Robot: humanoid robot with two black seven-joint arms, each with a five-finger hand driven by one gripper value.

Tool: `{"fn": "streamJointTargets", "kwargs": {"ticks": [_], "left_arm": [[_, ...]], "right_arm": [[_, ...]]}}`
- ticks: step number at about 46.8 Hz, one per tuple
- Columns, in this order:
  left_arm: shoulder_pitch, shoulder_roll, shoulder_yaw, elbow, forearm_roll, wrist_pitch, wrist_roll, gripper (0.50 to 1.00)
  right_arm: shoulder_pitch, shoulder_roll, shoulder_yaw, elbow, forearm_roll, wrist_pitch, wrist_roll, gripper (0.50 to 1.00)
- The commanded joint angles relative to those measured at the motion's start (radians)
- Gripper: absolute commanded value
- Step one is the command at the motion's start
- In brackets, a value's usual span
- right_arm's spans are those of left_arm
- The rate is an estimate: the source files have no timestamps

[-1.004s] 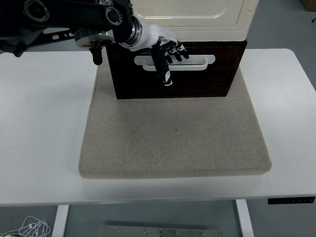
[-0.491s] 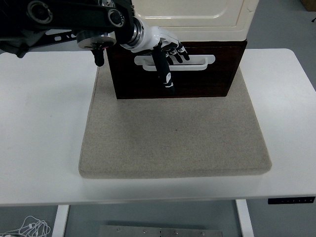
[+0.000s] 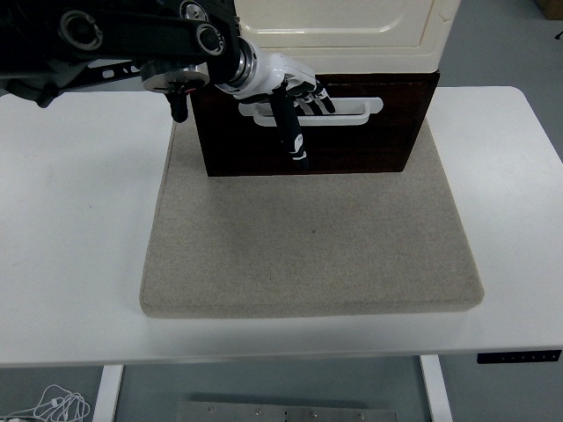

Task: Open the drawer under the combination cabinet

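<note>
One arm is at work as we look down over the white table [image 3: 79, 220]: the left hand [image 3: 286, 88] has reached in from the left edge and sits right at the front of the dark brown drawer [image 3: 369, 145], under the cream upper part of the combination cabinet [image 3: 352, 26]. We see its fingers [image 3: 317, 95] curled into the white handle [image 3: 356, 112], hooked through the slot near the handle's middle, so the hand is hooked on that handle, while the thumb [image 3: 290, 136] hangs straight down across the drawer face, below the handle bar. The black forearm [image 3: 132, 40] runs across the top left of the view, above the table. The cabinet stands at the far edge of a grey felt mat [image 3: 308, 255], and the drawer's front sits just proud of the cream body above it; how far it is out we cannot tell from this high angle. Below the table's near edge we catch a white cable [image 3: 57, 404] on the floor.
</note>
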Motion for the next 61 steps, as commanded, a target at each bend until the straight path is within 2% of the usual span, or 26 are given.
{"fn": "streamJointTargets", "kwargs": {"ticks": [1, 33, 42, 61], "left_arm": [[0.001, 0.000, 0.000, -0.001, 0.001, -0.002, 0.000, 1.000], [-0.011, 0.000, -0.003, 0.000, 0.002, -0.043, -0.003, 1.000], [-0.016, 0.000, -0.003, 0.000, 0.002, -0.086, -0.003, 1.000], [-0.027, 0.001, -0.006, -0.001, 0.002, -0.121, -0.003, 1.000]], "right_arm": [[0.000, 0.000, 0.000, 0.000, 0.000, 0.001, 0.000, 0.928], [0.000, 0.000, 0.000, 0.000, 0.000, -0.001, 0.000, 0.926], [0.000, 0.000, 0.000, 0.000, 0.000, -0.001, 0.000, 0.926], [0.000, 0.000, 0.000, 0.000, 0.000, -0.001, 0.000, 0.926]]}}
